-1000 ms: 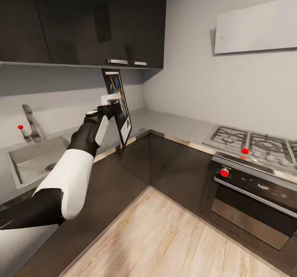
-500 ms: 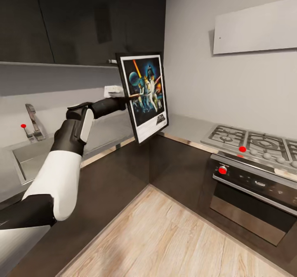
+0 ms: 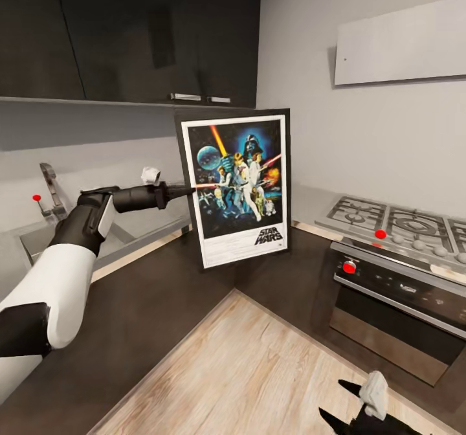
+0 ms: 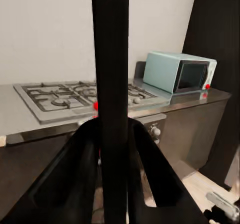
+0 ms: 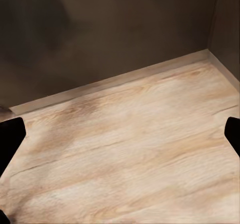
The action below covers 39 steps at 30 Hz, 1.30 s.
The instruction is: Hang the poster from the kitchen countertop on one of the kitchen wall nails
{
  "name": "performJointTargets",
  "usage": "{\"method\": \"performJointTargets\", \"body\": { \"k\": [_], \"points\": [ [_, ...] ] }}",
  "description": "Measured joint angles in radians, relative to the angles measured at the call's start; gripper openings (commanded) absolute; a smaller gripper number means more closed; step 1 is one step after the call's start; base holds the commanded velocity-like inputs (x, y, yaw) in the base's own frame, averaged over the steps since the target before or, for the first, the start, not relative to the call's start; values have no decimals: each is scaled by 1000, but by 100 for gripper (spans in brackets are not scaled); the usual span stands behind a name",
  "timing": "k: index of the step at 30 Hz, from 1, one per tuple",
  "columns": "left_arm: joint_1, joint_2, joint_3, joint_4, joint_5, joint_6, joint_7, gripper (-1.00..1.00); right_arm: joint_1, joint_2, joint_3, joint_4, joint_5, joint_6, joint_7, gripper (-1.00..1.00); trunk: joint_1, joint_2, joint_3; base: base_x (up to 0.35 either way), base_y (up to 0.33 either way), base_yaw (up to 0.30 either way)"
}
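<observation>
I have swung the poster (image 3: 235, 188) round on my left gripper (image 3: 183, 190): a second ago I saw it nearly edge-on over the worktop (image 3: 304, 199) corner, and now its printed face looks straight at me. It has also come away from the back wall and sits lower. My left arm has dropped and stretched out flatter. My right gripper (image 3: 353, 407) has come into view at the bottom.

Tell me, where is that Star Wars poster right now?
In the head view the poster is held upright in mid-air by the left gripper, which clamps its left edge. It hangs in front of the kitchen countertop corner, left of the stove.
</observation>
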<state>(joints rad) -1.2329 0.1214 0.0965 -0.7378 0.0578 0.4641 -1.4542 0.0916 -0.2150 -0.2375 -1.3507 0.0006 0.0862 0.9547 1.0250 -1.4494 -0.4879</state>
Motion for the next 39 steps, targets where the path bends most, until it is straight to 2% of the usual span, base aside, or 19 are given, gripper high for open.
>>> {"method": "performJointTargets", "body": {
  "k": [2, 3, 5, 6, 7, 11, 13, 14, 16, 17, 19, 22, 25, 28, 30, 35, 39],
  "points": [
    [0, 2, 0, 20, 0, -21, -28, -100, -31, -2, -41, -1, 0, 32, 70, 100, 0, 0, 0, 0, 0, 0],
    [0, 2, -1, 43, 1, -39, -46, -100, -60, -3, -69, -2, 1, 62, 128, 100, 0, 0, 0, 0, 0, 0],
    [0, 3, -1, 68, 1, -53, -60, -100, -104, -9, -95, -4, 3, 105, 200, 100, 0, 0, 0, 0, 0, 0],
    [0, 3, -6, 102, 1, -70, -76, -100, -136, -22, -104, -3, 4, 136, 236, 100, 0, 0, 0, 0, 0, 0],
    [0, 3, -12, 122, 1, -86, -84, -100, -165, -43, -110, 4, 4, 170, 266, 100, 0, 0, 0, 0, 0, 0],
    [0, 3, -29, 156, 2, -119, -100, -100, -220, -88, -117, 31, 0, 225, 321, 100, 0, 0, 0, 0, 0, 0],
    [0, 1, -44, 189, 2, -147, -113, -100, -276, -120, -120, 52, -2, 251, 386, 100, 0, 0, 0, 0, 0, 0],
    [0, 1, -48, 198, 2, -155, -113, -100, -292, -125, -120, 60, -1, 258, 402, 100, 0, 0, 0, 0, 0, 0],
    [0, -1, -83, 231, 2, -191, -113, -100, -367, -138, -120, 114, 1, 325, 457, 100, 0, 0, 0, 0, 0, 0],
    [0, -1, -93, 237, 2, -198, -113, -100, -385, -141, -120, 132, 2, 341, 473, 100, 0, 0, 0, 0, 0, 0],
    [0, -2, -123, 264, -1, -215, -114, -100, -439, -156, -116, 202, 4, 376, 546, 100, 0, 0, 0, 0, 0, 0],
    [0, -3, -140, 280, -2, -222, -114, -100, -472, -173, -113, 246, 4, 393, 588, 100, 0, 0, 0, 0, 0, 0],
    [0, -5, -151, 285, -1, -225, -115, -100, -480, -177, -108, 257, 4, 398, 598, 100, 0, 0, 0, 0, 0, 0],
    [0, -13, -184, 287, -1, -226, -115, -100, -485, -180, -95, 263, 4, 400, 605, 100, 0, 0, 0, 0, 0, 0],
    [1, -44, -234, 288, 0, -227, -115, -100, -488, -182, -89, 267, 4, 401, 607, 100, 0, 0, 0, 0, 0, 0],
    [0, -84, -258, 287, 1, -227, -115, -100, -493, -182, -86, 270, 5, 401, 605, 100, 0, 0, 0, 0, 0, 0],
    [0, -94, -263, 286, 2, -226, -115, -100, -505, -185, -85, 271, 5, 400, 605, 100, 0, 0, 0, 0, 0, 0]
  ]
}}
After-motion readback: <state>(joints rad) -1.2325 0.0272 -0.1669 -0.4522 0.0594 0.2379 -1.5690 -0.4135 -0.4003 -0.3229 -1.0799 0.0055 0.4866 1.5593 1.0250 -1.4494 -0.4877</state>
